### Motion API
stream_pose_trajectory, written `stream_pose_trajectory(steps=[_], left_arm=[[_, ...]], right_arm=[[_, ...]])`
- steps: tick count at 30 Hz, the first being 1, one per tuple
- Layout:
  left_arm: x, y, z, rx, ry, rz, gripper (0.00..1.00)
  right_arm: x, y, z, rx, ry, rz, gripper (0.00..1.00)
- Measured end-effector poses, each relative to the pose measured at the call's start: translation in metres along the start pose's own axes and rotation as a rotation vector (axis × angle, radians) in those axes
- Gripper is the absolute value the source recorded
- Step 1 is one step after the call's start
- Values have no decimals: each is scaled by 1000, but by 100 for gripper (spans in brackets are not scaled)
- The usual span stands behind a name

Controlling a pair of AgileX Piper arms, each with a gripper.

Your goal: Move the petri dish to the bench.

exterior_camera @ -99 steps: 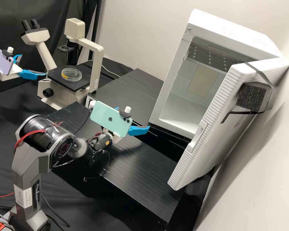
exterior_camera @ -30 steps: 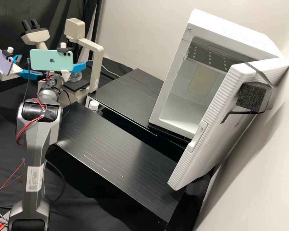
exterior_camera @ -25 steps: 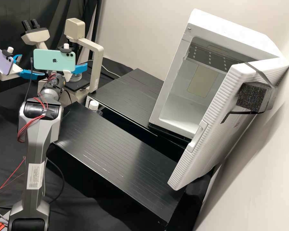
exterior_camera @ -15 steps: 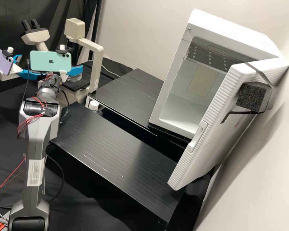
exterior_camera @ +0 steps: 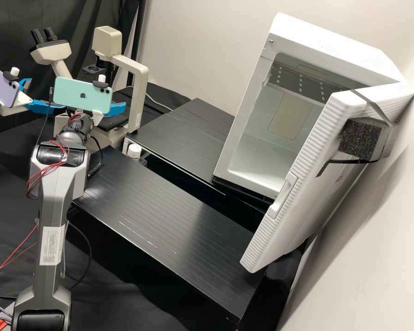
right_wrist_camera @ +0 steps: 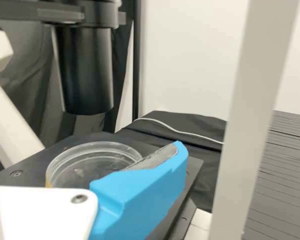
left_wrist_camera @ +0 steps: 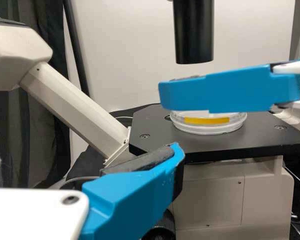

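In the high view, my left gripper (exterior_camera: 48, 95) stands open left of the microscope, and my right gripper (exterior_camera: 117, 108) is over its stage (exterior_camera: 106, 123). The black bench (exterior_camera: 161, 207) lies lower right. A clear petri dish (left_wrist_camera: 208, 123) with a yellow label rests on the stage in the left wrist view; a blue finger of the right gripper (left_wrist_camera: 230, 92) crosses in front of its upper part. There, the left gripper (left_wrist_camera: 176, 157) is short of the stage. In the right wrist view, the dish (right_wrist_camera: 65, 167) lies beside the right gripper (right_wrist_camera: 177, 152), whose finger, its grey pad bare, covers part of the rim.
The microscope's cream upright (exterior_camera: 137, 103) rises right of the stage, with the black condenser (right_wrist_camera: 87, 70) above the dish. A white-capped bottle (exterior_camera: 134, 151) stands between the black benches. To the right is a white cabinet (exterior_camera: 262, 174) with its door (exterior_camera: 299, 184) swung open.
From above the bench, the right arm has swung left and back to the microscope. Over the last half second its gripper moved slightly right and lower. The left arm has stayed still.
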Motion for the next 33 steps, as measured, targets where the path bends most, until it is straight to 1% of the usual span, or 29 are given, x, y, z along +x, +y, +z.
stream_pose_trajectory(steps=[2,5,8,9,12,18,22,27,30,33], left_arm=[[0,0,0,0,0,0,100],[0,0,0,0,0,0,100],[0,0,0,0,0,0,100],[0,0,0,0,0,0,100],[0,0,0,0,0,0,100],[0,0,0,0,0,0,100],[0,0,0,0,0,0,100],[0,0,0,0,0,0,100],[0,0,0,0,0,0,100],[0,0,0,0,0,0,100]], right_arm=[[-1,0,2,14,-5,22,100],[-7,-4,-1,16,8,86,100],[-10,-9,-7,-8,33,115,100],[-11,-10,-8,-6,37,115,100],[-11,-14,-10,-7,41,107,100],[-6,-23,-5,-11,29,81,100],[1,-30,-2,-7,7,33,100],[10,-36,6,-33,-32,-7,100],[16,-37,11,-25,-60,-32,100],[21,-34,15,-28,-74,-29,100]])
